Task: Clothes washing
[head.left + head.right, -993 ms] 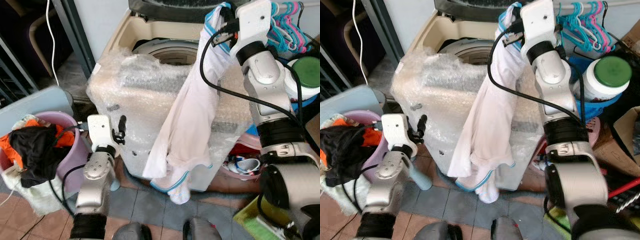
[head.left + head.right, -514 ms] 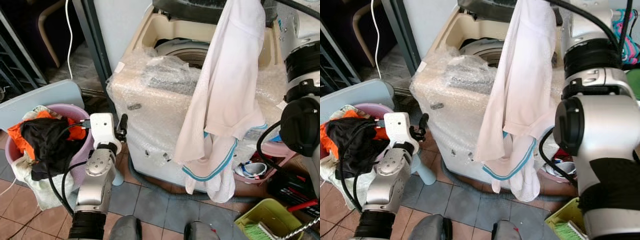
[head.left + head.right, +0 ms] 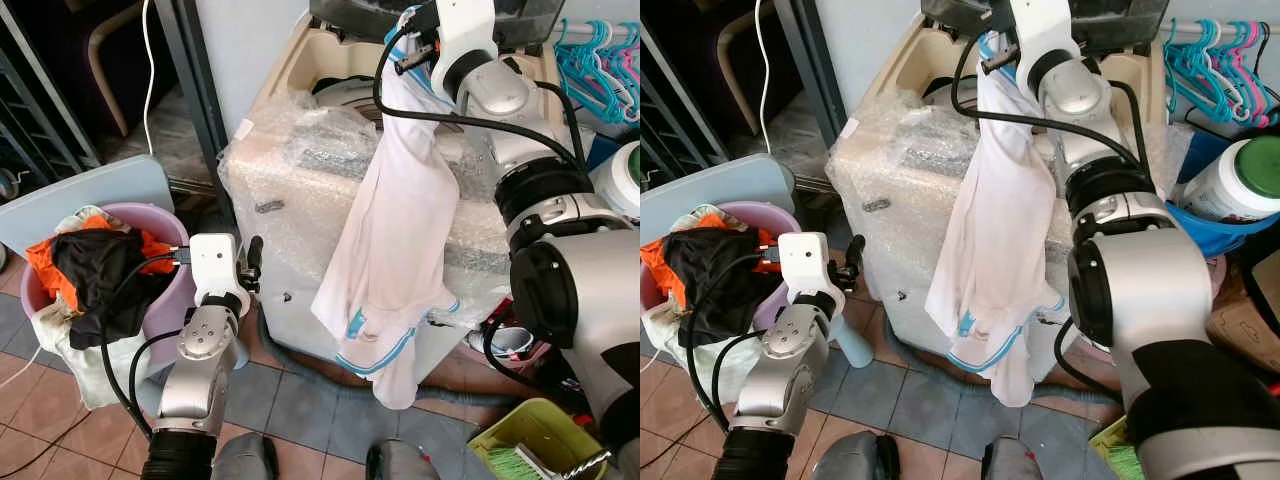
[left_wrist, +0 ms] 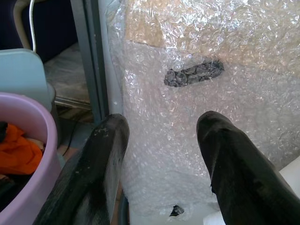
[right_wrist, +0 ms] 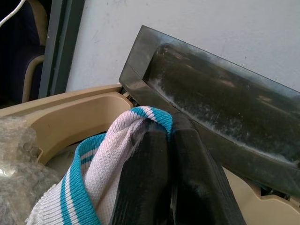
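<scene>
The right silver arm is extended forward and up toward twelve o'clock, its right gripper [image 5: 161, 140] pinched shut on cloth at the top. The left silver arm is held low at about eight o'clock, its left gripper [image 4: 161, 140] spread apart and holding nothing.

Tiled floor [image 3: 300, 400], pale wall [image 3: 240, 40], daylight.

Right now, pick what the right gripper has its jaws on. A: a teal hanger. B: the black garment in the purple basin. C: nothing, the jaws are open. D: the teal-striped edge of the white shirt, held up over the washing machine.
D: the right gripper is shut on the white shirt at its teal-striped edge, and the shirt hangs down the front of the bubble-wrapped washing machine.
</scene>
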Controlling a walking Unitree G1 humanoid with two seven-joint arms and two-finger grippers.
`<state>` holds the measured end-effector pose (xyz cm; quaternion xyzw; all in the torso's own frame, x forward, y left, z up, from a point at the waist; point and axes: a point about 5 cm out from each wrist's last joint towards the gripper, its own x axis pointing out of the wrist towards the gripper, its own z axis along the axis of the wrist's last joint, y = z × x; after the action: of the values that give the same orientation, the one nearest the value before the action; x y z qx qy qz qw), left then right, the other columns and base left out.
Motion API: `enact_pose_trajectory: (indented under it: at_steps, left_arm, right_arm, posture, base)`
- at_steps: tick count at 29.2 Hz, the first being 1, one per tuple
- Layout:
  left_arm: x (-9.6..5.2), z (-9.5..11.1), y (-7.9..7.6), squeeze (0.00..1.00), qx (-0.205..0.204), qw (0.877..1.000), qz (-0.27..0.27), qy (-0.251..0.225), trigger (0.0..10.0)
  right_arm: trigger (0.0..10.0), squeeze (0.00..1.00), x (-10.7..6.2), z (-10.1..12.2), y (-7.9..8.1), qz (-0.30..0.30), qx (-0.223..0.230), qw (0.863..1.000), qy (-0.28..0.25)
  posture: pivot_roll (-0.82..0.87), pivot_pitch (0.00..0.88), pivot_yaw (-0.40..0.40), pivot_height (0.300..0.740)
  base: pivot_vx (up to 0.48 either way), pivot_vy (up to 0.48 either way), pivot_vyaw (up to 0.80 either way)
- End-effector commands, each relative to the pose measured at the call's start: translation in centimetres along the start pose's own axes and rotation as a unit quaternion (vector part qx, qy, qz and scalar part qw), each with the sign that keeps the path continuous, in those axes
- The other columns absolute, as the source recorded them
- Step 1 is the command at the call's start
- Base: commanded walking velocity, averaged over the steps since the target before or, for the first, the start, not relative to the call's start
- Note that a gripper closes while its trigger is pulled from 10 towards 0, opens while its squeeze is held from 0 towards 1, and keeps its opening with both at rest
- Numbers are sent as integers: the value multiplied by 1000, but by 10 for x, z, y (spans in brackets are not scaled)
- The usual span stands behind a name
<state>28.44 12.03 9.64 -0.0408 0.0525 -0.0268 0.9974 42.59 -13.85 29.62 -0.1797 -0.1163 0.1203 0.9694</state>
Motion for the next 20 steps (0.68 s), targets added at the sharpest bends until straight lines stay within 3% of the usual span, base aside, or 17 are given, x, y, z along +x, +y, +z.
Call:
enact_pose_trajectory:
  at_steps: [1,6,13,20]
  left_arm:
    - [-1,3,-2,0,-2,1000,2,-4,10000]
    - [-3,5,-4,0,-6,1000,-4,-7,10000]
    - [0,3,-5,0,-2,1000,-28,9,10000]
    - [-4,11,-3,0,-8,999,-34,-12,10000]
  right_arm:
    - [10000,0,-2,5,-9,-19,22,999,-23]
    - [10000,0,-16,-15,-10,-24,56,997,-55]
    - [10000,0,-38,-48,3,1,51,998,-36]
    - [10000,0,-53,-35,-6,-19,72,994,-84]
  posture:
    - [-13,72,3,740]
    - [-19,75,13,740]
    - [-44,76,37,740]
    - [-41,72,27,740]
  base:
    - [0,0,0]
    - [0,0,0]
    - [0,0,0]
    - [0,0,0]
